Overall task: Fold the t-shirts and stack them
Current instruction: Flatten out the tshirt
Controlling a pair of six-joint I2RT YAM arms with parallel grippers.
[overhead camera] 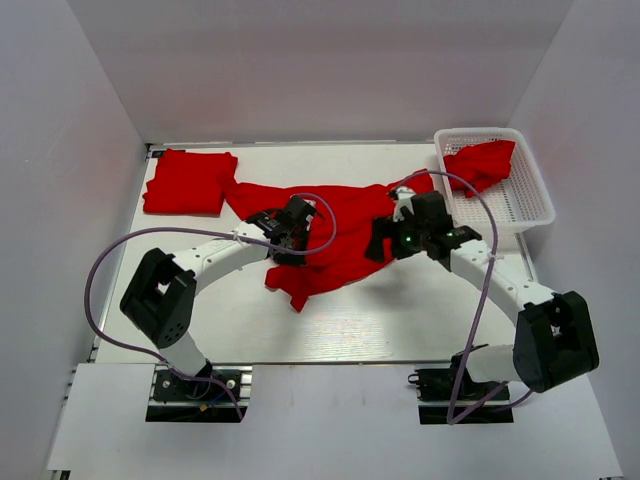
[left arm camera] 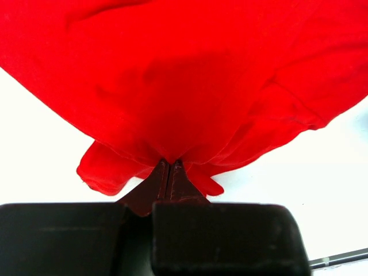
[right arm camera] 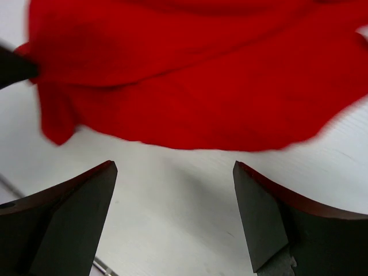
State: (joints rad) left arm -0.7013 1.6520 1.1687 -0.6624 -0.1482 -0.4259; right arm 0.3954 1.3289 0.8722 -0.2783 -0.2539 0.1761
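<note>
Cloth is clamped between the closed jaws of the left gripper (left arm camera: pixel 169 172): a gathered pinch of the crumpled bright red cloth t-shirt (left arm camera: pixel 190 75), which spreads ahead of it over the white counter (left arm camera: pixel 34 132). The right gripper (right arm camera: pixel 172 187) has its jaws wide apart and holds nothing; the shirt's edge lies just ahead of its fingertips, apart from them. The pinch looks to hold several layers, so a pull would likely drag the shirt bunched rather than flat. The right gripper could also close short of the hem and miss. Beyond the left gripper lies a folded red t-shirt (overhead camera: pixel 190 182). Beyond the right gripper, a white plastic mesh basket (overhead camera: pixel 530 205) holds one bunched red t-shirt (overhead camera: pixel 482 160).
</note>
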